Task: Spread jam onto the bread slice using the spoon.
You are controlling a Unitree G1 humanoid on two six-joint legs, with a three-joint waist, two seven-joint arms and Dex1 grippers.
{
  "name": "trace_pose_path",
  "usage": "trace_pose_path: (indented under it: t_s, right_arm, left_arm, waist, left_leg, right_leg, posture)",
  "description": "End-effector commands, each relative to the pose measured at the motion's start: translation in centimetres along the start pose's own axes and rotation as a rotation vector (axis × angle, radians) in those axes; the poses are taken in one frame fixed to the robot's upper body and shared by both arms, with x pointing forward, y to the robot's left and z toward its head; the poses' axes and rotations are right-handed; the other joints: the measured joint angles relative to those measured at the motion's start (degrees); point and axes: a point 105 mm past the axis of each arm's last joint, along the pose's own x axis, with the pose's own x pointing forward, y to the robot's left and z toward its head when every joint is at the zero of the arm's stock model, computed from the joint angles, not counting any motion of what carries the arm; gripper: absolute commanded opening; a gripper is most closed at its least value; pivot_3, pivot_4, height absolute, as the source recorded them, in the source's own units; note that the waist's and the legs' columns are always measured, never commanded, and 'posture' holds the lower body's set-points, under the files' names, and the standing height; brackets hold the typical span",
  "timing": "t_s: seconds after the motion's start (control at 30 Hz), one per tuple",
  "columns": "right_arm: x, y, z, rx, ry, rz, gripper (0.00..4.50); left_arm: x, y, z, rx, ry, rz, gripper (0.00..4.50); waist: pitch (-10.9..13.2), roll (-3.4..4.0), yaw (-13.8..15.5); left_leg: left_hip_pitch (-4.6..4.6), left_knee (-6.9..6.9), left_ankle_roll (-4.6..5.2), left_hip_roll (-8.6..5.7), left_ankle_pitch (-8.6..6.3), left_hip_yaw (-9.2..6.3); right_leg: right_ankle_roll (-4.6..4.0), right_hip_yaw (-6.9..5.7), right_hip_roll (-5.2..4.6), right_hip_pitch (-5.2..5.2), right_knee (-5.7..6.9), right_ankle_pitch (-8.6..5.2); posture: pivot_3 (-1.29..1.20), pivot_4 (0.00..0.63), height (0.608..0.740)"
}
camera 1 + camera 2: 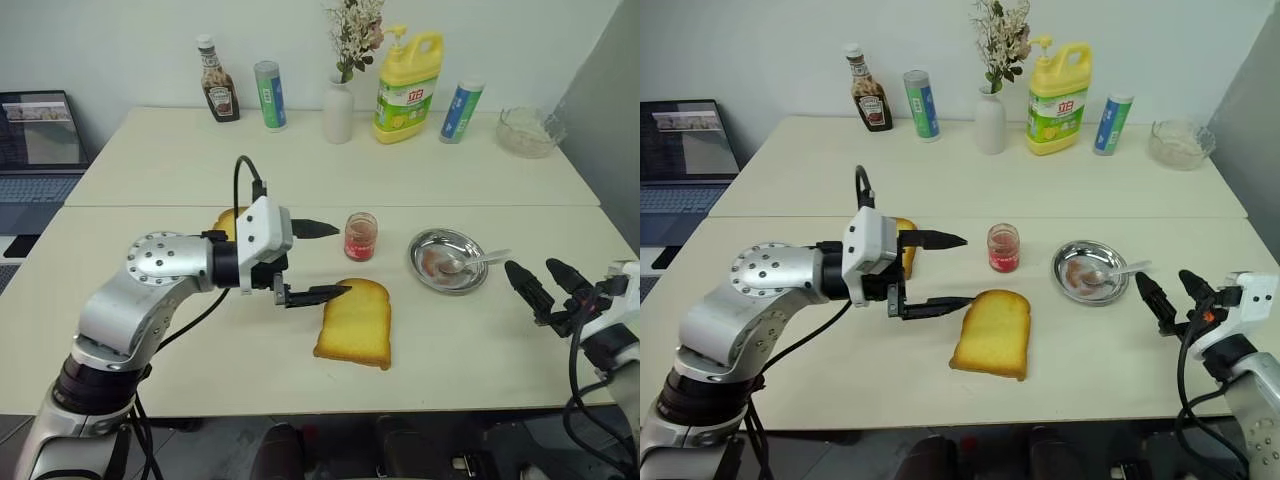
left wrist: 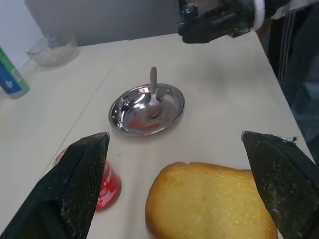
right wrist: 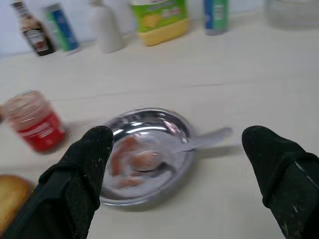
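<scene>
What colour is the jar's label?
Red, on the jam jar; it shows best in the right wrist view.

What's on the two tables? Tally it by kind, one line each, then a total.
Toast slices: 2, the bread slice and a smaller one
Jam jar: 1
Steel dish: 1
Spoon: 1
Ketchup bottle: 1
Tubes: 2
Vase: 1
Yellow jug: 1
Glass bowl: 1
Total: 11
</scene>
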Motion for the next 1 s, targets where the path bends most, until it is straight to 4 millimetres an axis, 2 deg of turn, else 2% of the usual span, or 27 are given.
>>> trace_pose_path:
  t_s: [0.03, 0.13, 0.27, 0.5, 0.7, 0.83, 1.0]
  right_arm:
    - [1.2, -1.5, 0.5, 0.091, -0.067, -0.083, 4.50]
    - [3.5, -1.6, -0.5, 0.169, -0.045, -0.043, 4.50]
    - [5.2, -1.9, -1.1, 0.223, -0.025, -0.026, 4.50]
    - [6.9, -2.6, -1.6, 0.299, -0.022, -0.012, 4.50]
    - [7.7, -1.8, -1.4, 0.394, -0.045, 0.056, 4.50]
    - [8.2, -1.5, -1.0, 0.416, -0.055, 0.078, 3.68]
    - [8.3, -1.6, -0.3, 0.436, -0.090, 0.079, 1.99]
  left_arm:
    - [0.4, -0.5, 1.3, 0.003, -0.035, -0.050, 4.44]
    - [0.6, -1.2, 1.1, 0.063, 0.003, -0.098, 4.44]
    - [0.6, -1.5, 0.9, 0.101, 0.026, -0.127, 4.44]
    - [0.9, -1.9, 0.8, 0.108, 0.014, -0.123, 4.44]
    - [1.0, -1.9, 0.7, 0.101, 0.011, -0.118, 4.44]
    - [0.9, -1.8, 0.6, 0.093, 0.009, -0.118, 4.50]
    - [0.9, -1.6, 0.5, 0.067, 0.003, -0.110, 4.50]
  waist:
    - [0.01, 0.03, -0.10]
    - [0.02, 0.06, -0.08]
    - [0.01, 0.08, 0.08]
    - [0.01, 0.08, 0.15]
    - [0.01, 0.08, 0.14]
    - [0.01, 0.09, 0.14]
    - [0.01, 0.09, 0.14]
  left_leg:
    - [-0.03, 0.01, 0.00, 0.01, 0.00, 0.01]
    - [-0.09, 0.01, 0.01, -0.01, 0.00, 0.03]
    - [-0.12, -0.03, 0.01, -0.01, 0.00, 0.06]
    - [-0.27, -0.02, 0.01, -0.01, 0.00, 0.09]
    - [-0.25, -0.01, 0.01, 0.00, 0.01, 0.10]
    - [-0.25, -0.02, 0.01, 0.00, 0.01, 0.10]
    - [-0.26, -0.02, 0.01, 0.00, 0.01, 0.10]
  right_leg:
    - [-0.01, 0.01, 0.02, -0.05, 0.02, 0.00]
    - [-0.01, 0.02, 0.01, -0.13, 0.06, 0.01]
    - [-0.03, 0.04, 0.02, -0.20, 0.04, 0.01]
    - [-0.27, 0.05, 0.01, -0.34, 0.04, 0.15]
    - [-0.26, 0.05, 0.02, -0.34, 0.06, 0.15]
    - [-0.26, 0.06, 0.02, -0.35, 0.06, 0.15]
    - [-0.27, 0.05, 0.02, -0.35, 0.06, 0.15]
  posture:
    - [0.00, 0.150, 0.740]
    - [0.00, 0.150, 0.740]
    - [0.00, 0.150, 0.740]
    - [0.00, 0.150, 0.740]
    - [0.00, 0.150, 0.740]
    - [0.00, 0.150, 0.740]
    - [0.00, 0.150, 0.740]
